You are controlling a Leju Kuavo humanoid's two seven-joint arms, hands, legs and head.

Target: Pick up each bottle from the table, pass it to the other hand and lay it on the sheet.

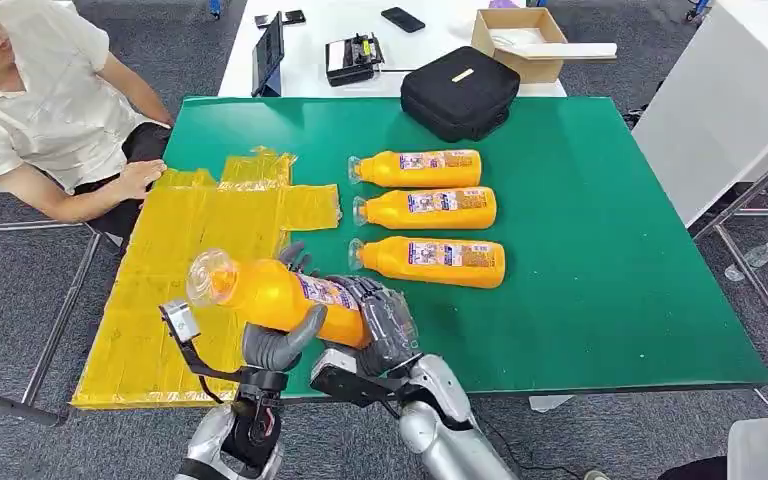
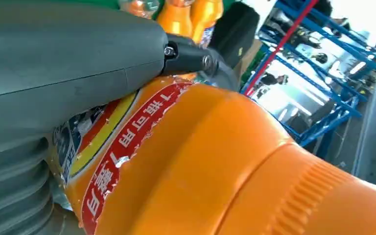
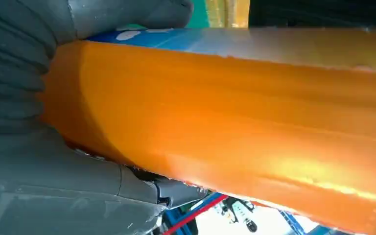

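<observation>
Two robot hands grip one orange bottle [image 1: 270, 295] above the surface's near edge: left robot hand [image 1: 278, 345] mid-body, right robot hand [image 1: 385, 322] at the base. Your bottle's long axis points cap-left over the yellow sheet [image 1: 175, 270], nearest the left arm.

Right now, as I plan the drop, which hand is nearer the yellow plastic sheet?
Left. The left hand hangs at the yellow plastic sheet's edge; the right hand is over green table.
</observation>
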